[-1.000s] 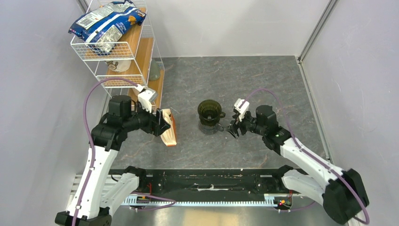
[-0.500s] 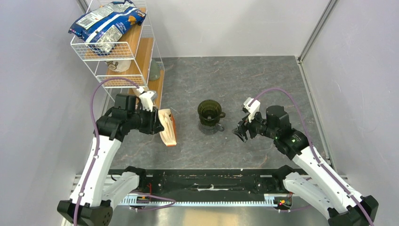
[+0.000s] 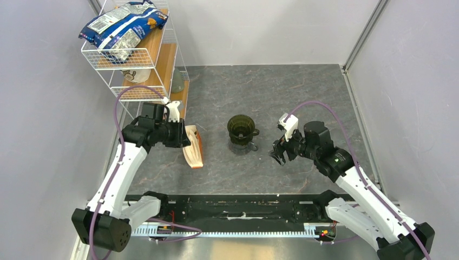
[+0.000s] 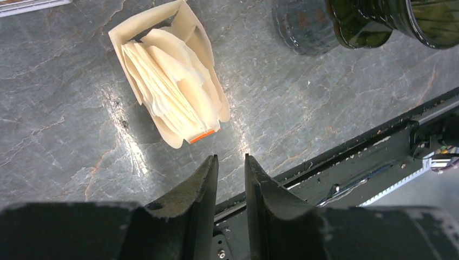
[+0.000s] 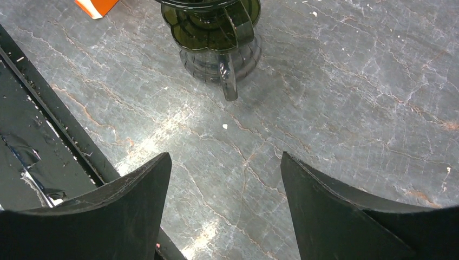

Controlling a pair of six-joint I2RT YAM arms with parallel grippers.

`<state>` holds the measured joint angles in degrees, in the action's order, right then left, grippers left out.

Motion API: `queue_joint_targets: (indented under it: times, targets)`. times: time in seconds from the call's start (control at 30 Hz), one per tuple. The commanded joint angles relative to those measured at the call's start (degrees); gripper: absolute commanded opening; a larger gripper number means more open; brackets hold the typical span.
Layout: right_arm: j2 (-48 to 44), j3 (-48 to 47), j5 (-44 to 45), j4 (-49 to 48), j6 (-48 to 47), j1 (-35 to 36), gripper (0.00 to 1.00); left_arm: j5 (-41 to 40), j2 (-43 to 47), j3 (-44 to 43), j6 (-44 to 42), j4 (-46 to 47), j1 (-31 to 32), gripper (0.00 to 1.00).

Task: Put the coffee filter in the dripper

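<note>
The dark olive dripper (image 3: 241, 128) stands mid-table on a clear greyish glass cup (image 5: 216, 62); the right wrist view shows it as the dripper (image 5: 211, 21) at the top edge. Left of it lies the tan, orange-edged packet (image 3: 193, 149) with its mouth open. Several white coffee filters (image 4: 173, 86) fan out inside it. My left gripper (image 4: 231, 158) hovers over the packet's left side (image 3: 183, 140). Its fingers stand a narrow gap apart with only table showing between them. My right gripper (image 5: 224, 157) is wide open and empty, right of the dripper (image 3: 276, 153).
A white wire rack (image 3: 138, 59) with wooden shelves stands at the back left, with a blue bag (image 3: 122, 24) on top. A black rail (image 3: 233, 206) runs along the table's near edge. Grey walls close in on both sides.
My left gripper's jaws have narrowed from wide to a slim gap, taking hold of nothing, and the arm shifted slightly back. My right gripper drew back to the right, away from the dripper.
</note>
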<state>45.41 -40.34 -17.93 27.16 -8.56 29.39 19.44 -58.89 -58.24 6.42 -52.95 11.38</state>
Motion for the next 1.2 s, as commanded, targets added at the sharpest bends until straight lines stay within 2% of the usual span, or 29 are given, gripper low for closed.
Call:
queue_joint_targets:
  times: [0.0,0.43,0.73,1.17]
  targets:
    - [0.5,-2.5,1.0,-1.3,0.6,-0.2,0.82,-1.5,-0.3,0.6,4.1,5.6,0.2,0.31]
    - [3.6,-2.6,1.1,-4.2,1.3,-0.2,0.84,-7.0,-3.7,2.6,4.1,8.2,4.7,0.22]
    - [3.9,-2.5,1.2,-4.7,1.5,-0.3,0.86,-10.6,-6.3,1.3,3.4,8.9,5.7,0.28]
    - [4.5,-2.4,1.1,-5.0,1.6,-0.2,0.87,-9.9,-8.0,0.8,3.2,10.2,7.3,0.25]
